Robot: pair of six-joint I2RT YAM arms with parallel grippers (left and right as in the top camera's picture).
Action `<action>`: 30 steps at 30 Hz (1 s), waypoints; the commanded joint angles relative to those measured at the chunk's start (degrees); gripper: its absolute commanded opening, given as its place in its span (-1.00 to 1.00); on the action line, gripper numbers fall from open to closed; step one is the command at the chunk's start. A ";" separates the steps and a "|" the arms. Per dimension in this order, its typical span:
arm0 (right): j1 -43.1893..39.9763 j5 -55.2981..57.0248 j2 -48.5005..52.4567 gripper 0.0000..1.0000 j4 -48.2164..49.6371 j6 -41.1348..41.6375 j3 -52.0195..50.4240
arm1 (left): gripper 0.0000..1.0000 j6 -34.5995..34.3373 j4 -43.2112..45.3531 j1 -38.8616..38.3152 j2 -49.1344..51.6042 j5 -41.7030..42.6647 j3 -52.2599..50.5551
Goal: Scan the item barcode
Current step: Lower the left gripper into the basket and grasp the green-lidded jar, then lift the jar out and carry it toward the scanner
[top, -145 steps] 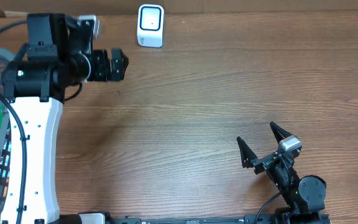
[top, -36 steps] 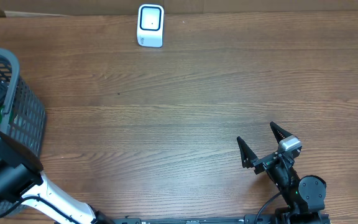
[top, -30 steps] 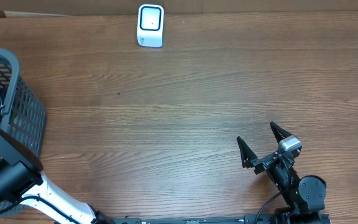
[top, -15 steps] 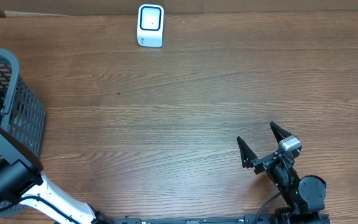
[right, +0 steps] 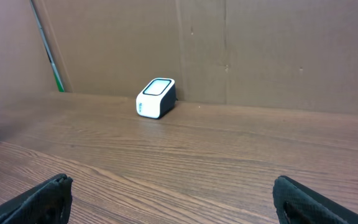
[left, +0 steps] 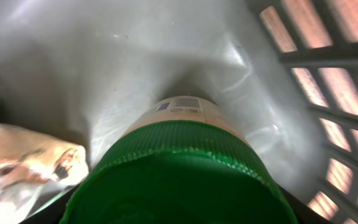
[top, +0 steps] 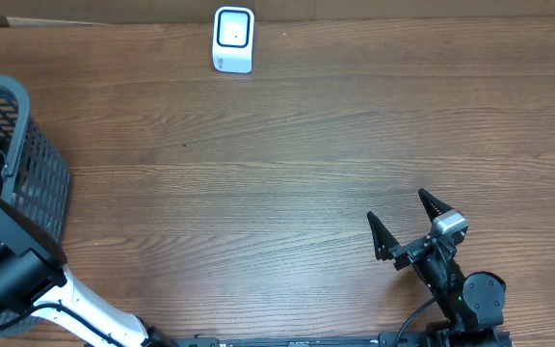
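The item is a jar with a ribbed green lid [left: 178,163] and a pale labelled body, lying in the grey basket [top: 39,183] at the table's left edge. My left gripper [left: 179,214] is down inside the basket; the lid fills the space between its dark fingers [left: 50,210], which stand close at either side. Whether they press on the lid is unclear. In the overhead view both arms show, the left reaching into the basket. The white scanner [top: 233,39] stands at the table's back edge. My right gripper [top: 409,227] rests open near the front right, holding nothing.
A crumpled light packet [left: 23,165] lies beside the jar in the basket, whose slatted wall [left: 328,93] rises on the right. From the right wrist view the scanner [right: 156,98] stands far ahead against a cardboard wall [right: 260,43].
Since 4.8 s ago the left arm has swung from near the scanner down into the basket. Over the last second neither arm visibly moves in the overhead view.
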 commanded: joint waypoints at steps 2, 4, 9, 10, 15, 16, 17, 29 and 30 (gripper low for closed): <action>-0.20 -0.24 -0.42 1.00 0.37 -0.07 -0.59 | -0.07 -1.68 -4.57 0.42 -1.66 0.02 10.58; -0.20 -0.24 -0.42 1.00 0.37 -0.07 -0.59 | -0.09 -1.97 -8.02 0.42 -1.70 1.05 15.87; -0.20 -0.24 -0.42 1.00 0.37 -0.07 -0.59 | -0.10 -2.80 -16.94 0.39 -1.86 6.21 31.95; -0.20 -0.24 -0.42 1.00 0.37 -0.07 -0.59 | -0.12 -2.80 -18.71 0.33 -1.86 7.80 35.23; -0.20 -0.24 -0.42 1.00 0.37 -0.07 -0.59 | -0.16 -2.80 -26.45 -0.92 -2.36 14.47 50.64; -0.20 -0.24 -0.42 1.00 0.37 -0.07 -0.59 | -0.15 -2.80 -27.76 -1.44 -2.67 14.86 53.31; -0.20 -0.24 -0.42 1.00 0.37 -0.07 -0.59 | -0.15 -2.80 -28.68 -2.01 -2.99 14.91 55.17; -0.20 -0.24 -0.42 1.00 0.37 -0.07 -0.59 | -0.14 -2.03 -33.73 -22.05 -7.61 17.92 61.33; -0.20 -0.24 -0.42 1.00 0.37 -0.07 -0.59 | -0.13 -1.46 -33.73 -25.18 -7.37 17.90 60.76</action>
